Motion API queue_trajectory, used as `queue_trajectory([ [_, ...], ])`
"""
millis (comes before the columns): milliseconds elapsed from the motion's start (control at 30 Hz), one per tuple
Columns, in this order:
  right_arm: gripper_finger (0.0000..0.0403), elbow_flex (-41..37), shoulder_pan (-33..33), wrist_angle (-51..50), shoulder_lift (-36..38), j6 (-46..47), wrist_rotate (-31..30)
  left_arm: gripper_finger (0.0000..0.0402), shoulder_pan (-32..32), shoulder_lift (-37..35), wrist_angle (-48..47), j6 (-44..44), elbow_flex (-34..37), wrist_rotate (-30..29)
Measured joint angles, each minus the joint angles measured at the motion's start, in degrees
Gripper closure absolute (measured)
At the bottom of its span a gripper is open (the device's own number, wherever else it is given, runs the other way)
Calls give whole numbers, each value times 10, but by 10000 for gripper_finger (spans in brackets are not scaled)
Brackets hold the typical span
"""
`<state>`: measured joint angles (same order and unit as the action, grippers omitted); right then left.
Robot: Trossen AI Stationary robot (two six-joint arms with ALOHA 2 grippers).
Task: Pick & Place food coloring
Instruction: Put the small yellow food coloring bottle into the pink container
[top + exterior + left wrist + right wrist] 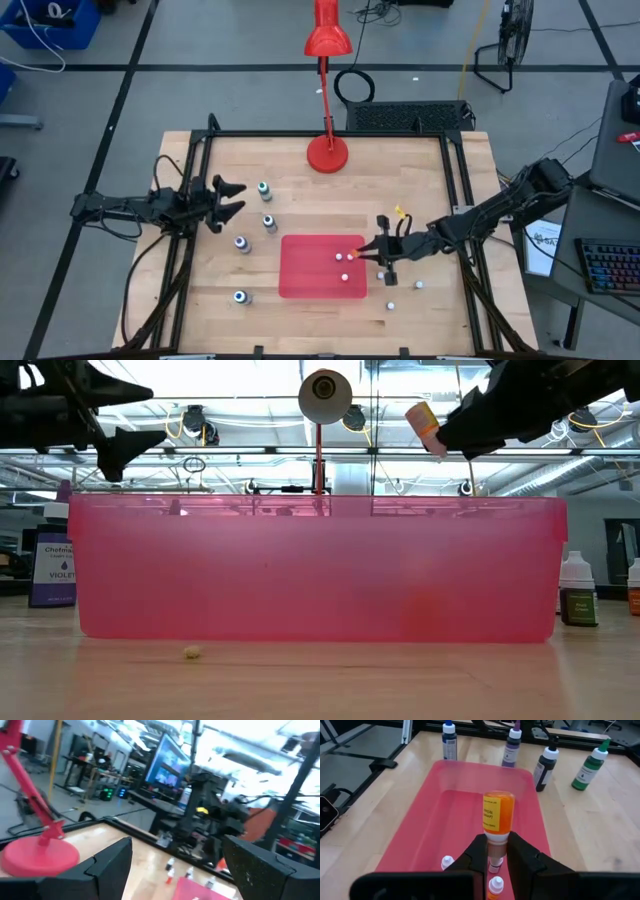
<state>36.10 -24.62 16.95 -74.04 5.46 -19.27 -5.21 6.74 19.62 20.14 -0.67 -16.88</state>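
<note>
Food coloring, one small orange-bodied dropper bottle (497, 817), is clamped by its neck in the right gripper (496, 854) above the shallow red plastic tray (427, 820), seemingly for depositing, while the left gripper (222, 200) waits with jaws apart.

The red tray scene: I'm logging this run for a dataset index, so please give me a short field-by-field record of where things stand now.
right gripper: shut on the orange bottle by its cap end, held above the red tray
left gripper: open, empty, waiting raised over the table's left side
in tray: at least two white-capped bottles
outside tray: four upright bottles to its left, three small ones by its right corner
other: red desk lamp at the far edge
</note>
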Motion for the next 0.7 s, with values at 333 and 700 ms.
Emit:
queue_trajectory([
  [333, 367, 0, 1, 14, 0, -4, 0, 96, 0, 10, -38, 22, 0, -59],
  [700, 367, 0, 25, 15, -1, 23, -1, 96, -24, 333, 104, 39, -69, -12],
])
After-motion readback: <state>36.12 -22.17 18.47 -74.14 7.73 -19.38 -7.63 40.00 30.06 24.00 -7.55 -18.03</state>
